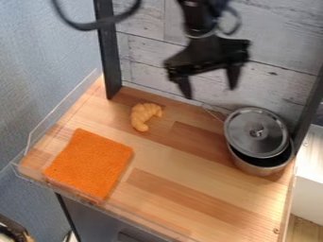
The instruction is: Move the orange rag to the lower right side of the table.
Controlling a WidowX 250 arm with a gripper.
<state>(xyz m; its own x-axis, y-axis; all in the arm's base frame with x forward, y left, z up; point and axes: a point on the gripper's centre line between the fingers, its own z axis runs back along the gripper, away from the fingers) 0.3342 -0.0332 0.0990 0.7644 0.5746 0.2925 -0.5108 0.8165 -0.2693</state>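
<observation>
My gripper (210, 90) hangs near the top of the view, above the back of the wooden table, with its two fingers spread apart and nothing between them. The orange rag (89, 163) lies flat on the left front part of the table (183, 182), well below and to the left of the gripper. Its lower corner is close to the front edge.
A croissant (144, 116) lies near the back left. At the right stands a metal pot (255, 166) with its lid (256, 133) tilted on top. A low transparent guard (60, 116) borders the left and front edges, and dark posts rise behind.
</observation>
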